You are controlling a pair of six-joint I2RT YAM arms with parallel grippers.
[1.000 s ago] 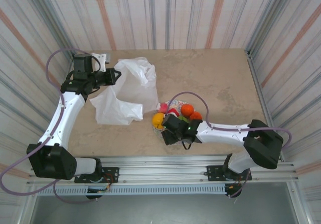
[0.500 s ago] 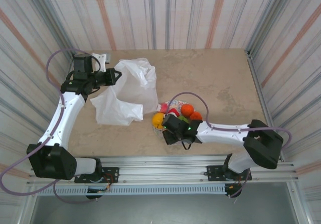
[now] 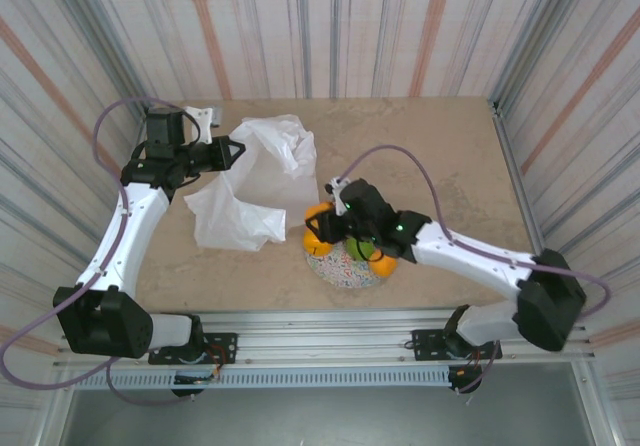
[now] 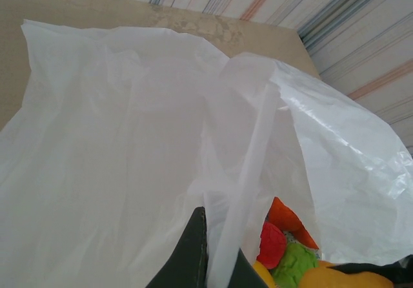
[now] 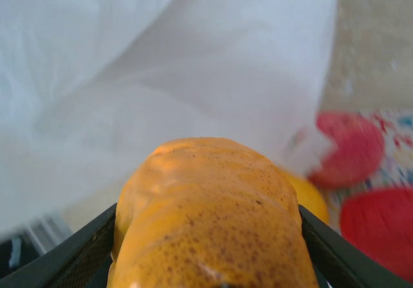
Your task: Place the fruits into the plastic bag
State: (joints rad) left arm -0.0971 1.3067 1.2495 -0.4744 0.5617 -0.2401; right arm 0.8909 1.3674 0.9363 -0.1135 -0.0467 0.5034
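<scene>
Orange fruit [image 5: 206, 197] seemingly in right hand [image 5: 208, 262].

The orange fruit [image 5: 206, 217] runs off the bottom edge; 2 red fruits [image 5: 352, 149] behind it are blurred.

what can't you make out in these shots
- Top view: the right tool covers part of the plate, so the fruit count is unsure.
- Right wrist view: the held orange fruit blocks the foreground; red fruits behind are blurred.
- Left wrist view: left tool cut off by the bottom edge; plastic bag folds hide its mouth.
</scene>
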